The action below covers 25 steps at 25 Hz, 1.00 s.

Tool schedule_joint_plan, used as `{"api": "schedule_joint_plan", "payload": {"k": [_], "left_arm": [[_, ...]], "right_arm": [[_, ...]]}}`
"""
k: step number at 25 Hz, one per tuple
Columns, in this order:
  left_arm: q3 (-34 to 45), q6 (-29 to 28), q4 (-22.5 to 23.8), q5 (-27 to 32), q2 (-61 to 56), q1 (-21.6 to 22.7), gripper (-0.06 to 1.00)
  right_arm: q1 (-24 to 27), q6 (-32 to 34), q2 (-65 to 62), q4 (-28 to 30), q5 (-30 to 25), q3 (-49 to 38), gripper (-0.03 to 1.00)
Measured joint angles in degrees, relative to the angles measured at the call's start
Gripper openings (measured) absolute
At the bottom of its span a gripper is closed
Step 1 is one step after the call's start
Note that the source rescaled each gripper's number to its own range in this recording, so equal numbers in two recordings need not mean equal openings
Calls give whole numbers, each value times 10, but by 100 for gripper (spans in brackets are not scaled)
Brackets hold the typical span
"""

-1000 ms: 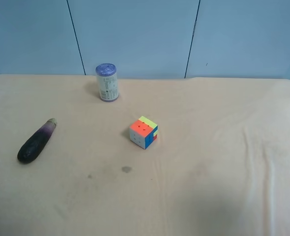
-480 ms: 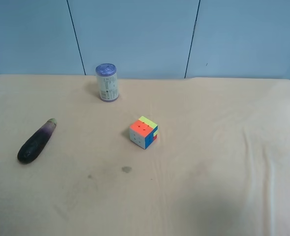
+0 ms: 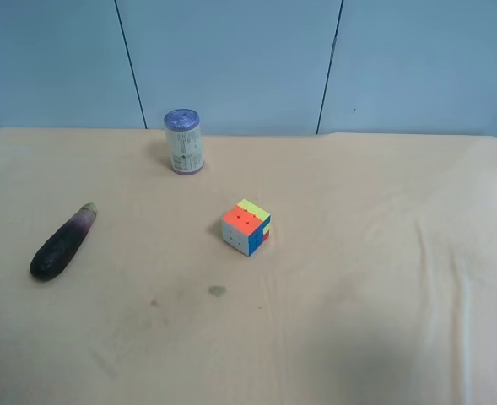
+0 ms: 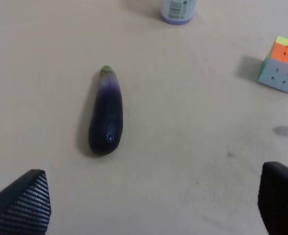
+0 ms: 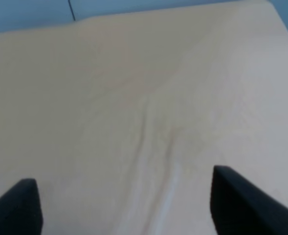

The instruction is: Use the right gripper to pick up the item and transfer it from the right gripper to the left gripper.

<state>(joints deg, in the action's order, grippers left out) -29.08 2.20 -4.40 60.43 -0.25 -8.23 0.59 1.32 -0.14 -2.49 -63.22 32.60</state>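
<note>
The dark purple eggplant (image 3: 60,244) lies flat on the tan cloth at the exterior high view's left, its paler stem end pointing toward the back. It also shows in the left wrist view (image 4: 106,112), well apart from the left gripper (image 4: 156,203), whose black fingertips (image 4: 21,205) stand wide apart and hold nothing. The right gripper (image 5: 129,205) shows only its two black fingertips (image 5: 246,205), spread wide over bare wrinkled cloth, holding nothing. Neither arm shows in the exterior high view.
A multicoloured puzzle cube (image 3: 246,226) sits near the table's middle, also in the left wrist view (image 4: 281,64). A purple-lidded can (image 3: 183,141) stands upright at the back, seen too in the left wrist view (image 4: 178,10). A cloth ridge (image 3: 451,253) runs down the right side. Blue wall panels stand behind.
</note>
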Motion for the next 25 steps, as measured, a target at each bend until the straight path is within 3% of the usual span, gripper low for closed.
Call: {"api": "schedule_joint_plan", "payload": {"k": [25], "left_arm": [[0,-3,0,0,-1,0,97]], "right_arm": [[0,0,0,0,0,0,55]]}}
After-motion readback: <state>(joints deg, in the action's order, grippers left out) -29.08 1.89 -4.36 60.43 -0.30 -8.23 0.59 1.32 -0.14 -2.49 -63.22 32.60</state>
